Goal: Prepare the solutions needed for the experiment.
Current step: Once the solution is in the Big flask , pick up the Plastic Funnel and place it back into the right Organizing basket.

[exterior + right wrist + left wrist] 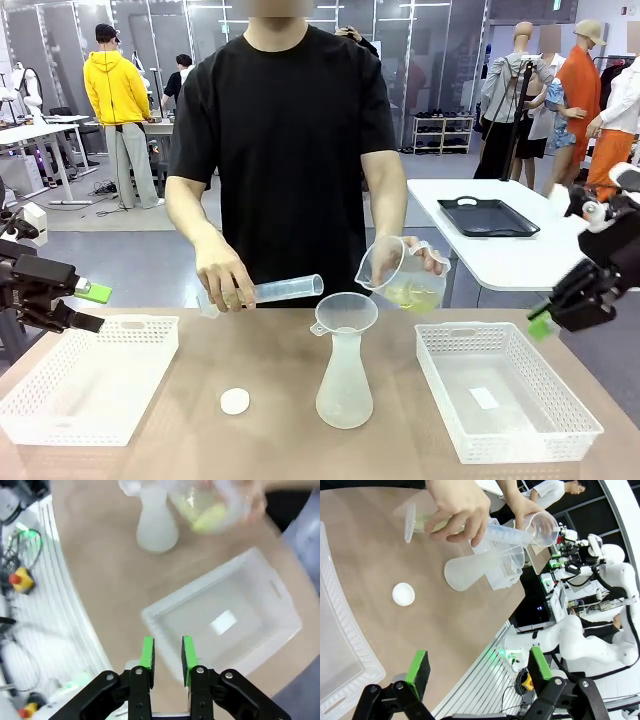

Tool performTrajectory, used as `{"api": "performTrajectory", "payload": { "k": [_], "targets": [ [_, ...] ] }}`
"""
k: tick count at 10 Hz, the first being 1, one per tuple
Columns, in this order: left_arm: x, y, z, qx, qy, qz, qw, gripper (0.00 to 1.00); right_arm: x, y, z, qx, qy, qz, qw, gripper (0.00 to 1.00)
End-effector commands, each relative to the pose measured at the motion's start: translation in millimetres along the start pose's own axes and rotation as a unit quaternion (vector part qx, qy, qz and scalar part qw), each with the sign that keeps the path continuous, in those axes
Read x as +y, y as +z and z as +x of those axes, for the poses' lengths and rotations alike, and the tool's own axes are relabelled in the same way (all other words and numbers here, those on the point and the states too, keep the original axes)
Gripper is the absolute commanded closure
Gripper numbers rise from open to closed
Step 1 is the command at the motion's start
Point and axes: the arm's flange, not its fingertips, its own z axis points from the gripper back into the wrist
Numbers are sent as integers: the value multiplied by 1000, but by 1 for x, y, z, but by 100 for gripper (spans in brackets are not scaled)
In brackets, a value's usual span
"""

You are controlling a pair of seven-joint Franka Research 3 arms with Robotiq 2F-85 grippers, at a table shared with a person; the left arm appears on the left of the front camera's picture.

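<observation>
Here the left gripper (95,308) hangs above the outer rim of the white basket (150,325) on the robot's left, its green-padded jaws spread wide; the left wrist view shows the left gripper (479,667) with nothing between them and nothing touching them. The right gripper (545,318) is in the air off the table's right edge, beyond the second white basket (440,370). In its own wrist view the right gripper (167,652) has its pads drawn close but not meeting, with a narrow empty gap between them, so it holds nothing. The solutions (412,293), a pale yellow-green liquid, lie pooled in the low side of a clear beaker (385,265) that one of the person's hands (425,255) holds tilted just above and beside a funnel (345,312). The funnel sits in the neck of a frosted conical flask (344,385) standing upright mid-table between the baskets. The person's other hand (222,275) holds a clear measuring cylinder (285,290) nearly level beside the funnel. A small white cap (235,401) lies on the brown table (270,440), near the flask.
</observation>
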Motion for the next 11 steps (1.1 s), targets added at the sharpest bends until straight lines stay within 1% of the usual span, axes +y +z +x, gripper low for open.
{"api": "performTrajectory", "payload": {
  "k": [1, 2, 3, 4, 5, 6, 7, 8, 9, 10, 11],
  "targets": [
    [0, -2, 2, -8, -9, -13, 1000, 0, 3, -2, -14, -53, -247, 138, 958, 70],
    [0, -2, 2, -8, -9, -13, 1000, 0, 3, -3, -17, -75, -300, 196, 931, 70],
    [0, -2, 2, -8, -9, -13, 1000, 0, 3, -8, -20, -85, -353, 268, 892, 70],
    [0, -2, 2, -8, -9, -13, 1000, 0, 2, -9, -22, -87, -382, 313, 865, 70],
    [0, -2, 2, -8, -9, -13, 1000, 0, 0, -14, -26, -94, -406, 346, 840, 70],
    [0, -2, 2, -8, -9, -13, 1000, 0, 1, -22, -30, -86, -420, 380, 819, 70],
    [0, -2, 2, -8, -9, -13, 1000, 0, 6, -35, -28, -91, -422, 412, 803, 70],
    [0, -2, 2, -8, -9, -13, 1000, 0, 9, -41, -28, -104, -422, 426, 793, 70],
    [0, -2, 2, -8, -9, -13, 1000, 0, 11, -44, -26, -123, -424, 427, 789, 70],
    [0, -2, 2, -8, -9, -13, 1000, 0, 14, -46, -25, -134, -415, 420, 796, 70],
    [0, -2, 2, -8, -9, -13, 1000, 0, 18, -48, -23, -140, -417, 411, 799, 70]
  ]
}}
